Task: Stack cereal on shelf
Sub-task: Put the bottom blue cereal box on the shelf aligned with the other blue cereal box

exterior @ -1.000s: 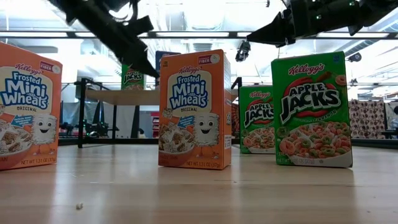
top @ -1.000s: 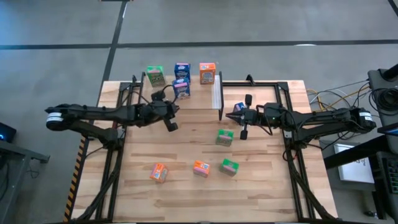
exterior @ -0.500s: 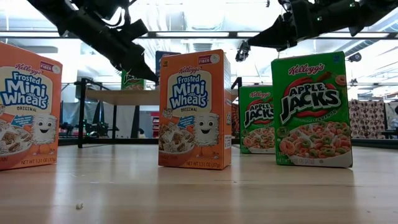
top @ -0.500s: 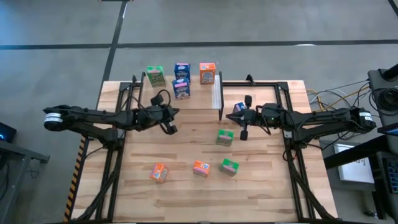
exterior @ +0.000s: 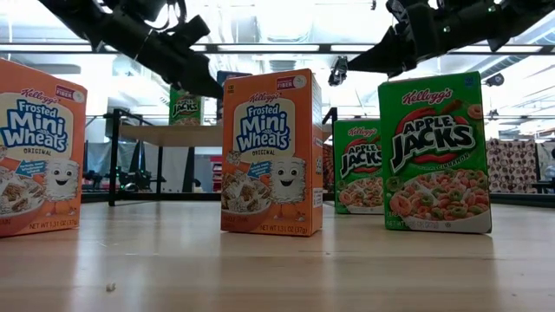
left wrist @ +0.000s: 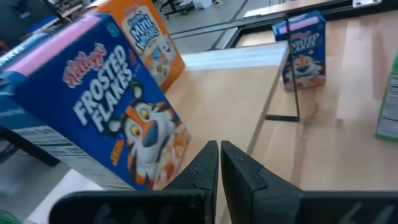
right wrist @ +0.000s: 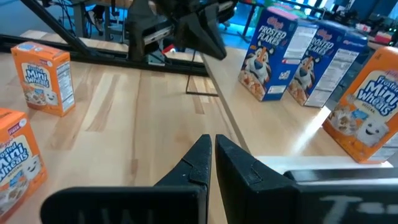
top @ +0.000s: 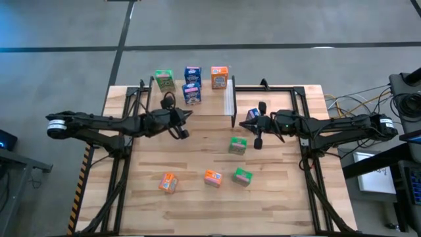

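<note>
The shelf (top: 209, 99) stands at the table's far edge and carries a green cereal box (top: 164, 80), two blue ones (top: 192, 74) (top: 191, 93) and an orange one (top: 219, 77), all upright on their bases. My left gripper (top: 187, 116) hovers shut beside the nearer blue box (left wrist: 106, 106), clear of it. My right gripper (top: 245, 123) hovers shut above a blue box (top: 252, 115) that stands on the table. Two green boxes (top: 237, 145) (top: 242, 176) and two orange ones (top: 168, 182) (top: 212, 178) stand on the near half of the table.
The shelf's white strip (top: 229, 99) and a thin black leg (left wrist: 292, 93) lie between the two grippers. Bare wood stretches along the table's near edge (top: 217, 217). Black frame rails (top: 118, 178) (top: 309, 178) run along both sides of the table.
My left gripper has tipped up toward level, so its shut tips have risen a little beside the blue box on the shelf. No box has moved.
</note>
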`<state>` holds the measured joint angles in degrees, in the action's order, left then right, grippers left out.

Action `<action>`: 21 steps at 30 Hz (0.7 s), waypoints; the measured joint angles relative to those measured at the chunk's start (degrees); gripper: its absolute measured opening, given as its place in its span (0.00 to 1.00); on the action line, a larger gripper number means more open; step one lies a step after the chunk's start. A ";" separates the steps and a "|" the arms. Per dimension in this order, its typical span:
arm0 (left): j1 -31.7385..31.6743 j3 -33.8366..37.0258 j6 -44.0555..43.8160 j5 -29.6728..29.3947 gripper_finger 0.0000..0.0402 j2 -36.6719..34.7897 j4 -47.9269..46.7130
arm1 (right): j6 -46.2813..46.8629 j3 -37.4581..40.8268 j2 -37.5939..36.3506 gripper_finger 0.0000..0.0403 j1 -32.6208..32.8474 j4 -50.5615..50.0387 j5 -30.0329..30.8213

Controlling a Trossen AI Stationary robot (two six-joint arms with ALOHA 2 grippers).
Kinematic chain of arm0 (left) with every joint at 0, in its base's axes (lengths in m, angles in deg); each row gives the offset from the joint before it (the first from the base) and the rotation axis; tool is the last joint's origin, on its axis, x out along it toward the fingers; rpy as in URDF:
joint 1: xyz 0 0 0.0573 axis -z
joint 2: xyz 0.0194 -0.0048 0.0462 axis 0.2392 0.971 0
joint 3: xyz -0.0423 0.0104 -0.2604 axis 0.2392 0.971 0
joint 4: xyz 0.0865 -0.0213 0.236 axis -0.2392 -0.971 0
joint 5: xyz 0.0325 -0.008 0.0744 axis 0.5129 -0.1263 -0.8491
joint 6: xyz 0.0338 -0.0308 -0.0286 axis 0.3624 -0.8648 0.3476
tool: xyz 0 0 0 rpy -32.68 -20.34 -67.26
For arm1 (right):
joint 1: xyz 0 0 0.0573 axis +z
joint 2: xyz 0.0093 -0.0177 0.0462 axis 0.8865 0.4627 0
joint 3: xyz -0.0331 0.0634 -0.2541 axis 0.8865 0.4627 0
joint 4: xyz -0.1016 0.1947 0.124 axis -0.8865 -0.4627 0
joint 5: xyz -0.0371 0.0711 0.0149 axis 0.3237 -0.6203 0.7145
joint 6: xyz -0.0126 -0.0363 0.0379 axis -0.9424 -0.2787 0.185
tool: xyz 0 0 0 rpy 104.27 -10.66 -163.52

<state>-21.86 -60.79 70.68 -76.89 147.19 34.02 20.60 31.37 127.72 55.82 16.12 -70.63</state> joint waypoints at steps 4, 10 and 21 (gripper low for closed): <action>-1.24 0.00 0.02 0.00 0.00 -0.02 0.33 | 0.53 0.02 0.00 0.03 0.01 -0.09 0.00; -2.94 0.00 1.53 0.02 0.00 0.04 2.79 | 0.25 0.31 0.00 0.03 -0.02 0.25 -2.30; -6.93 0.00 4.62 0.02 0.00 0.02 4.49 | 0.96 0.42 -0.02 0.03 0.01 0.29 -4.52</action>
<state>-28.79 -60.79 75.30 -76.86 147.21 38.51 21.55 31.79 127.70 55.83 16.41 -75.16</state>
